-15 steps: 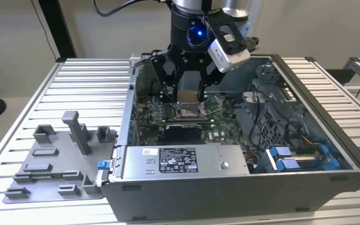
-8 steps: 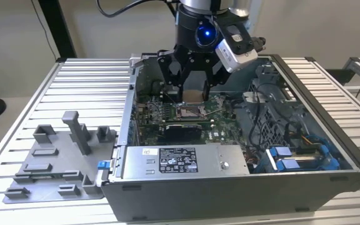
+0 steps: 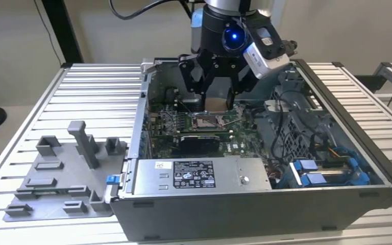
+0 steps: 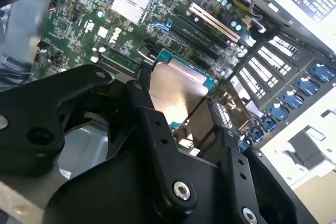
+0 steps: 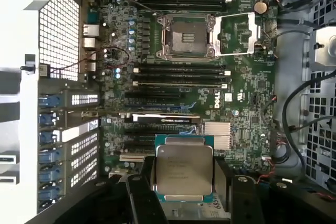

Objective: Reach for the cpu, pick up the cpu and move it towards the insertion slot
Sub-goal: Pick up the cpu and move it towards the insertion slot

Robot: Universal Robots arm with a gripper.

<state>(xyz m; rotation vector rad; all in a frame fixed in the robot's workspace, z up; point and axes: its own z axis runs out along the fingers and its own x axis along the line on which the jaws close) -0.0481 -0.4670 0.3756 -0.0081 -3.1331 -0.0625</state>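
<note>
- Ribbed pale metal surface [image 3: 26, 112] under everything; beige wall behind, a dark post at the exterior view's left, a second ribbed bench edge at the exterior view's right.
- One open computer case [image 3: 264, 214] on the surface, side panel off, green motherboard [image 5: 252, 103] exposed inside.
- One grey fixture tray [image 3: 53, 189] beside the case toward the exterior view's left, carrying several upright grey blocks.
- One power supply [image 3: 196, 176] along the near case edge with a white label; print too small to read.
- One gripper [image 3: 218, 104] hanging over the open case, well above the board.
- Fingers [image 5: 142, 198] narrowed on the cpu [image 5: 184, 169], one black finger pressed on each of two opposite edges; silver face toward the camera in both wrist views [image 4: 176, 95], markings on it not legible.
- Cpu held clear of the board, apart from the insertion slot [image 5: 186, 36], over the expansion slots.
- One insertion slot, silver frame swung open beside it, dark centre exposed; seen just below the gripper in the exterior view [image 3: 205, 121].
- Long black memory slots on both sides of the insertion slot.
- White logo on the board near the expansion slots.
</note>
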